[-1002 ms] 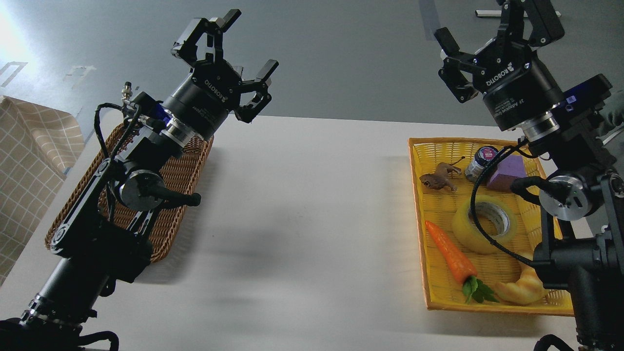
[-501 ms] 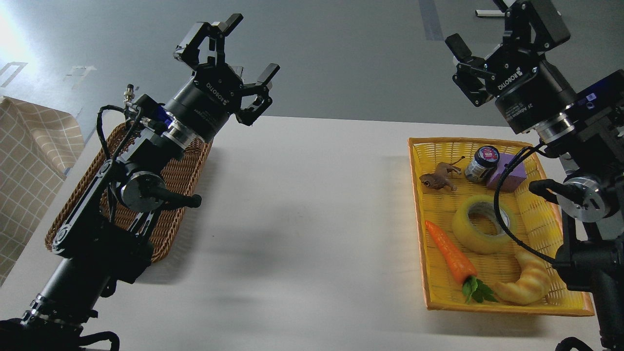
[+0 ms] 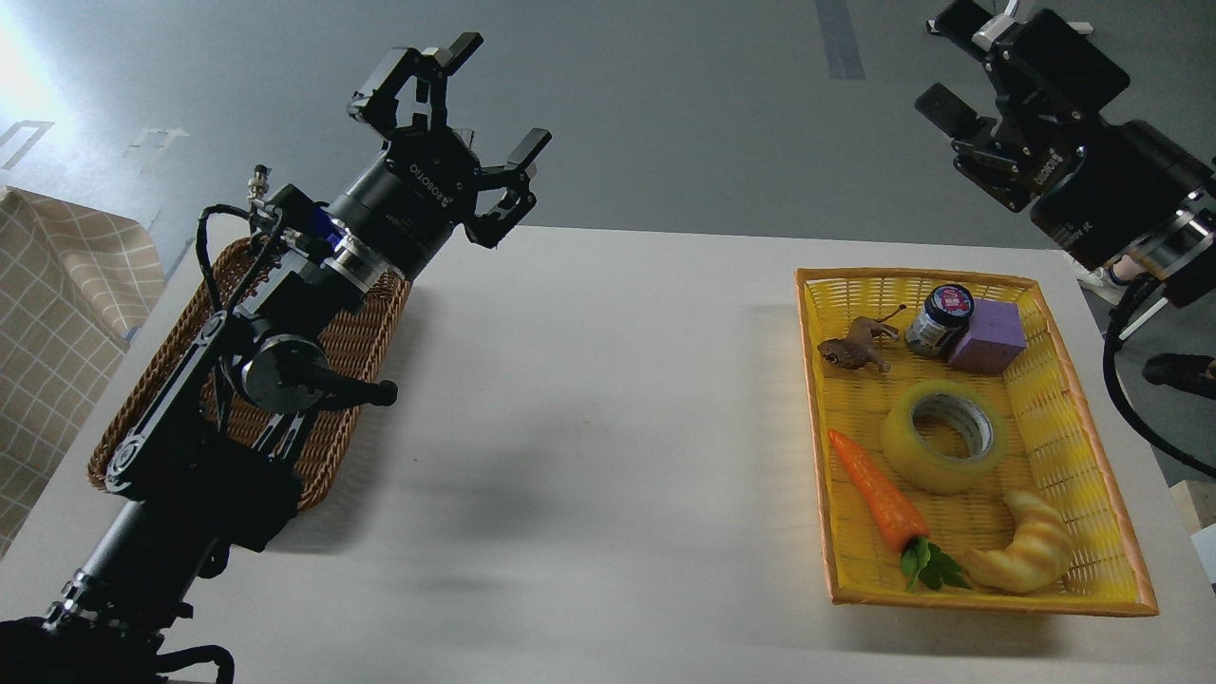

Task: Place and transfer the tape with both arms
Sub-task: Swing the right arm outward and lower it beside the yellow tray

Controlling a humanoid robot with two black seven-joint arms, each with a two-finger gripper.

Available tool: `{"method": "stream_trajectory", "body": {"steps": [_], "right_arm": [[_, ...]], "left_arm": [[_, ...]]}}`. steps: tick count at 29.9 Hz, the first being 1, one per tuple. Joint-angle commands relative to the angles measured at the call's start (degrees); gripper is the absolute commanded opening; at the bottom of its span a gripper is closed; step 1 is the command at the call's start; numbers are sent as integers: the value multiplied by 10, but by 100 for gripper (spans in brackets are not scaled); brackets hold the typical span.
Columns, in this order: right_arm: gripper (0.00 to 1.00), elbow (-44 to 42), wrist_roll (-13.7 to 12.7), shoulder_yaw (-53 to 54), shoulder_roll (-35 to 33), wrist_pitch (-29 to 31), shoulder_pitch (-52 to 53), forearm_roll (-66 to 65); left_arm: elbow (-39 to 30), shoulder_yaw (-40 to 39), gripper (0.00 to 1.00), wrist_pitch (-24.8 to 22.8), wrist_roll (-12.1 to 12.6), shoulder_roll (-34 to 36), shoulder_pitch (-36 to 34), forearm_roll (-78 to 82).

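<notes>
The tape (image 3: pixel 942 436), a wide translucent yellow roll with a grey-white core, lies flat in the middle of the yellow basket (image 3: pixel 814 418) at the table's right. My left gripper (image 3: pixel 472 114) is open and empty, raised above the far end of the brown wicker basket (image 3: pixel 366 342) at the left. My right gripper (image 3: pixel 961 65) is open and empty, high at the upper right, beyond the yellow basket's far edge and well apart from the tape.
The yellow basket also holds an orange carrot (image 3: pixel 876 492), a pale croissant (image 3: pixel 1023 557), a purple block (image 3: pixel 988 336), a small dark-lidded jar (image 3: pixel 940 318) and a brown animal figure (image 3: pixel 855 346). A checked cloth (image 3: pixel 57 313) hangs at the far left.
My right arm has swung to the right, away from over the yellow basket, uncovering the tape. My left gripper has edged slightly right.
</notes>
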Motion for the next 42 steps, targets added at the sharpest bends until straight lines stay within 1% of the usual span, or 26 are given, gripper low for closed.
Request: {"method": "stream_trajectory", "body": {"steps": [1, 2, 6, 8, 10, 14, 18, 22, 27, 31, 32, 34, 36, 42], "right_arm": [[99, 7, 0, -4, -17, 0, -13, -49], [99, 6, 0, -4, -18, 0, -17, -79], [99, 13, 0, -1, -30, 0, -31, -125], [100, 21, 2, 2, -44, 0, -32, -127], [100, 22, 2, 11, -41, 0, -32, -125], [100, 22, 3, 80, -15, 0, -44, -123], [100, 28, 3, 88, 6, 0, -65, -117], [100, 31, 3, 92, 6, 0, -73, -90], [100, 43, -3, 91, -8, 0, -78, -102], [100, 52, -4, 88, -43, 0, -87, -146], [100, 50, -4, 87, -45, 0, -87, -160], [100, 49, -3, 86, -46, 0, -83, -253], [100, 50, -3, 82, -43, 0, -83, -310], [100, 49, -3, 40, -46, 0, -94, -377]], "left_arm": [[2, -1, 98, 0, 0, 0, 0, 0], [3, -1, 98, 0, 0, 1, -2, 0], [3, -2, 98, 0, 0, 2, -5, -1], [3, -2, 98, 0, 0, 1, -5, -1], [3, -2, 98, 1, 0, 1, -4, -1], [3, -2, 98, 2, 0, 1, -4, -1], [4, -2, 98, 2, 0, 1, -5, 0], [4, -3, 98, 3, 0, -1, -4, 2], [4, -9, 98, 5, 1, -1, -3, 0], [4, -9, 98, 14, 0, -1, 3, 3], [4, -9, 98, 13, 0, -1, 3, 3], [4, -9, 98, 16, 0, -2, 3, 1], [4, -9, 98, 18, 0, -2, 1, 2], [11, -7, 98, 29, 1, -22, -6, 6]]}}
